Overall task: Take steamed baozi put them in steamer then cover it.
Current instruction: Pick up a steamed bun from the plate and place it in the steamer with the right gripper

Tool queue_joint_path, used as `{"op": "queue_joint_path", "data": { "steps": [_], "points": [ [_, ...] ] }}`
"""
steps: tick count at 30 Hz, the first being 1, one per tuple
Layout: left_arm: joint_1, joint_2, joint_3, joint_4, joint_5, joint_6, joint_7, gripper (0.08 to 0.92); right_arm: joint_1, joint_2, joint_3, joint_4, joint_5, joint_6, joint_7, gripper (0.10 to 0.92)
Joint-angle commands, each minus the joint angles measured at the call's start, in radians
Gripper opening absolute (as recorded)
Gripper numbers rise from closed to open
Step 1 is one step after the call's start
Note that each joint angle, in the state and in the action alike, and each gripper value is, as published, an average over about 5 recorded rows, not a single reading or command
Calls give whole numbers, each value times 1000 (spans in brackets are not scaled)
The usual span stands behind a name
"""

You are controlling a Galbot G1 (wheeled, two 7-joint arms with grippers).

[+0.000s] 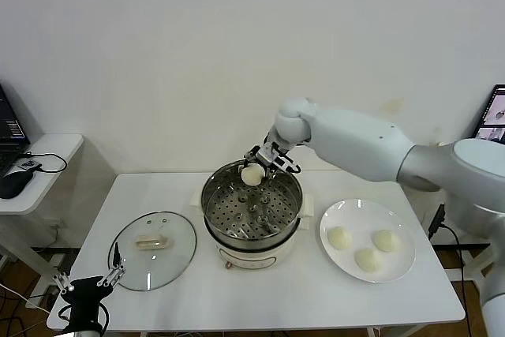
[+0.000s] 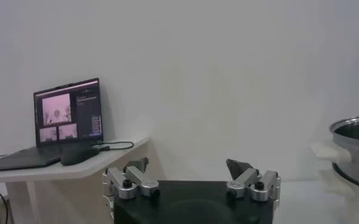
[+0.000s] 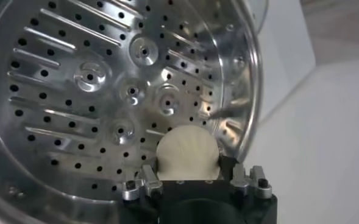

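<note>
Counter: white, carrying steamer, plate and lid.
Right arm: reaches in from the right, over the far rim of the steamer.
Steamer: steel pot on a cream base, centre of counter; perforated tray inside, bare of buns.
Plate: white, right of steamer, just beside it.
Lid: clear glass, lying flat on the counter left of steamer.
Left pincer: raised over the near left edge of counter, near the lid; fingers wide apart, holding nothing.
Right pincer: clamped on one baozi, above the far part of the tray.
Held baozi: between the fingers, over the tray close to the pot wall.
Other baozi: three on the plate, close together.
</note>
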Motion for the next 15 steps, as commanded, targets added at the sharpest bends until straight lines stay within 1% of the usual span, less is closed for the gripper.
{"op": "queue_joint_path", "data": {
  "steps": [1,7,13,15],
  "points": [
    [-1,2,-1,1,-1,0,-1,823,-34,47,-16,-50,-121,107,38,628],
    [0,4,-5,1,-3,-1,-2,823,-43,74,-3,-104,-187,154,55,628],
    [-2,5,-8,-1,-5,0,-3,823,-47,93,5,-138,-212,186,64,629],
    [-3,4,-8,-1,-5,0,-3,823,-48,96,5,-140,-211,190,65,649]
  ]
}}
